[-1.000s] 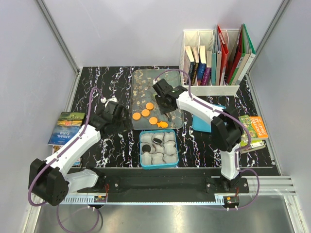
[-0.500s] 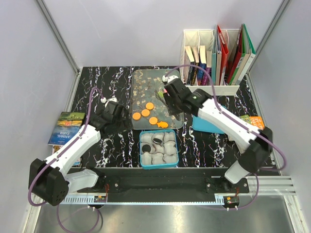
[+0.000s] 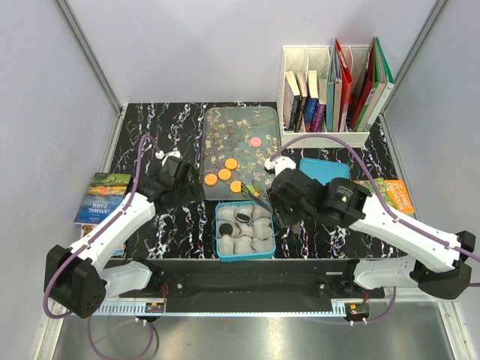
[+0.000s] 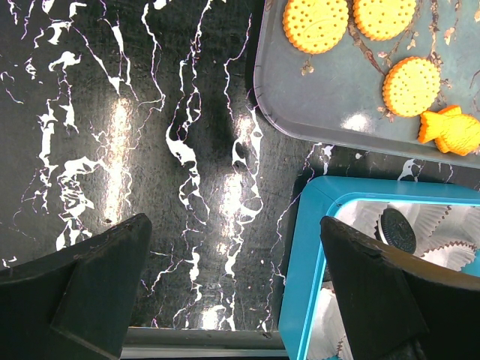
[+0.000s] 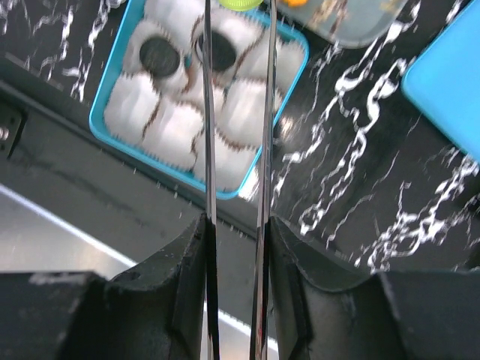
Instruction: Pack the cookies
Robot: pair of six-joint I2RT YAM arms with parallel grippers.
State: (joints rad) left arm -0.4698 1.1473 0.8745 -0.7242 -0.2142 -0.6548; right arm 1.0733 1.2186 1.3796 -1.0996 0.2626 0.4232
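Note:
Several orange cookies (image 3: 224,174) and one pink cookie (image 3: 256,141) lie on the grey tray (image 3: 217,124). The blue tin (image 3: 245,256) holds paper cups, and two of them hold black cookies (image 5: 159,54). My right gripper (image 3: 276,202) is shut on metal tongs (image 5: 208,135). The tong tips reach over the tin's far edge, with a green cookie (image 5: 240,3) showing at them. My left gripper (image 4: 236,292) stands open and empty over the table left of the tin (image 4: 307,262). Orange cookies (image 4: 411,85) and a fish-shaped one (image 4: 450,131) lie ahead of it.
The tin's blue lid (image 3: 326,171) lies to the right of the tray. A white file rack with books (image 3: 334,90) stands at the back right. Books lie at the left edge (image 3: 105,196) and at the right edge (image 3: 394,199).
My right arm has swung from over the tray back toward the tin, carrying the tongs. The pink cookie on the tray is uncovered. The left arm has stayed still.

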